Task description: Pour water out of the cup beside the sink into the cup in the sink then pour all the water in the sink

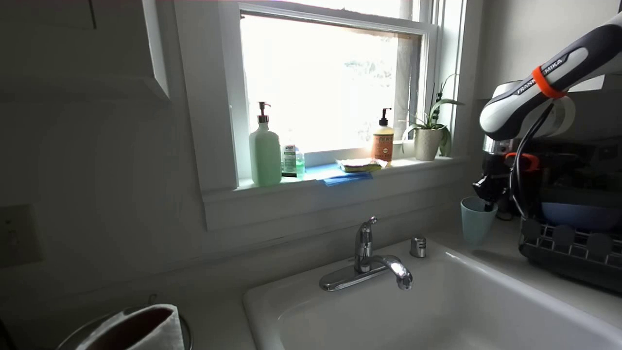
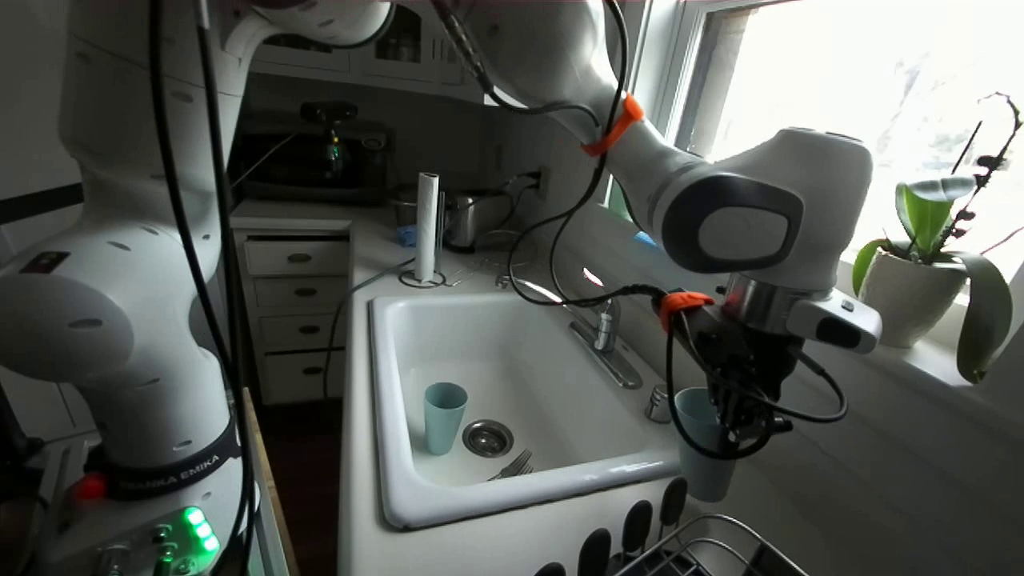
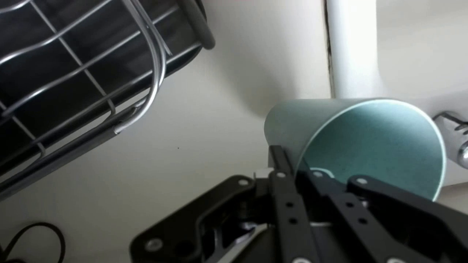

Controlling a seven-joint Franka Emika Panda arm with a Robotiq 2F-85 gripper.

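Observation:
A pale teal cup beside the sink [image 1: 472,226] shows in both exterior views [image 2: 706,476], at the sink's back corner. My gripper [image 3: 292,168] is shut on its wall, one finger inside the rim and one outside. The cup's open mouth [image 3: 380,138] fills the right of the wrist view; no water can be made out. It is near upright, and its base hangs a little above the counter. The white sink [image 2: 392,460] holds a second teal cup [image 2: 445,420], upright near the drain. The chrome faucet [image 1: 388,266] stands on the back rim.
A dark dish rack with wire bars [image 3: 91,69] stands close beside the held cup. A metal knob [image 1: 418,247] sits on the sink's back corner. Forks [image 2: 512,466] lie in the sink. A potted orchid [image 2: 912,292] and soap bottles [image 1: 265,155] stand on the sill.

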